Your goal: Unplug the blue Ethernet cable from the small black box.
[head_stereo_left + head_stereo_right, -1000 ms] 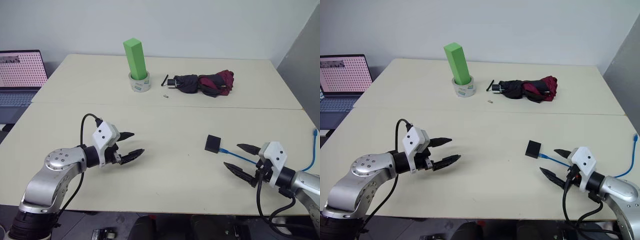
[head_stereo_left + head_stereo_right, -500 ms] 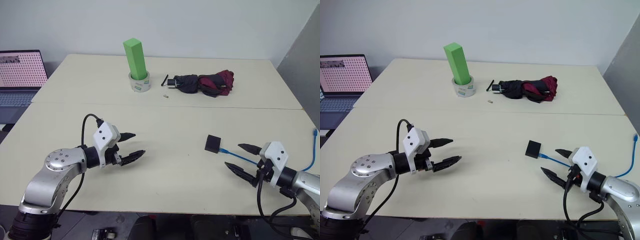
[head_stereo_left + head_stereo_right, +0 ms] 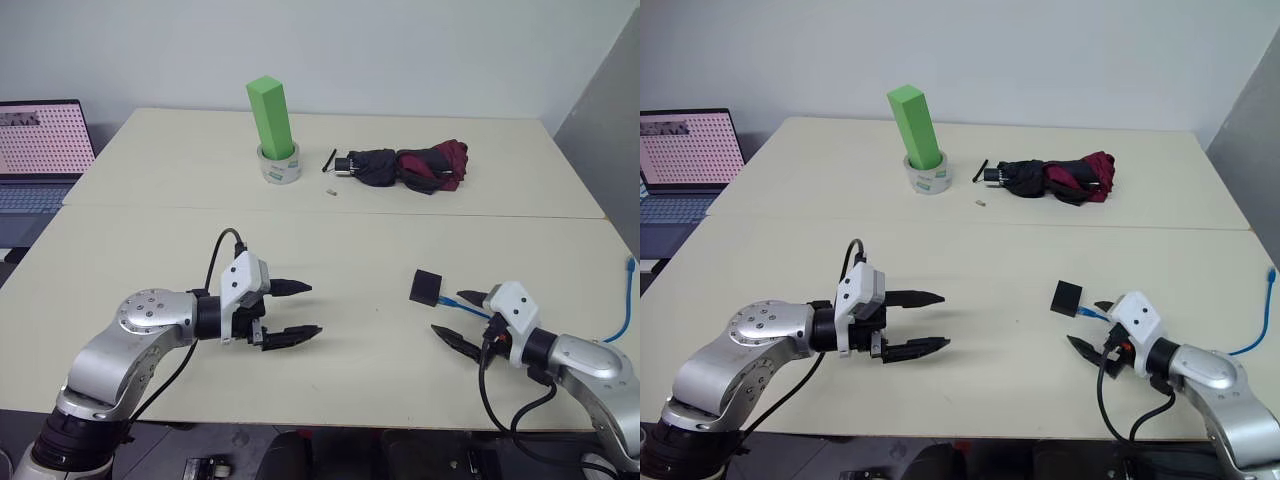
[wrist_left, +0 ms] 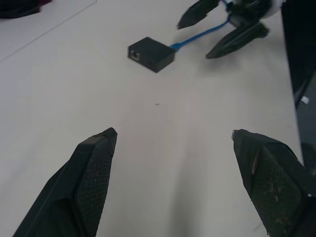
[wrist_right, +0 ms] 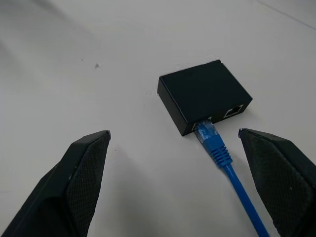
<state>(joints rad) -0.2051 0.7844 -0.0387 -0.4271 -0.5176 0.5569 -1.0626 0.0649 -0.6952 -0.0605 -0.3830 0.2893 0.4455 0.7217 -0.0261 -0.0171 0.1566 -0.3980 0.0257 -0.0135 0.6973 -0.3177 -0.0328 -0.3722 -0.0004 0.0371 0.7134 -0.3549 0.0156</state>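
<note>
Left gripper (image 3: 297,310) held low over the surface near the front edge, fingers (image 3: 291,287) spread wide and pointing toward the robot's right, nothing between them; silver forearm bent in from the left, wrist cable looping up behind the white housing. Right gripper (image 3: 462,318) low at the right front, pointing inward and slightly down, fingers (image 3: 452,340) wide apart and empty, grey forearm angled in from the lower right corner, black cable hanging below the wrist.

Pale table (image 3: 350,230) — small black box (image 3: 427,286), blue Ethernet cable (image 5: 224,160), umbrella (image 3: 405,167), tape roll (image 3: 279,164).
</note>
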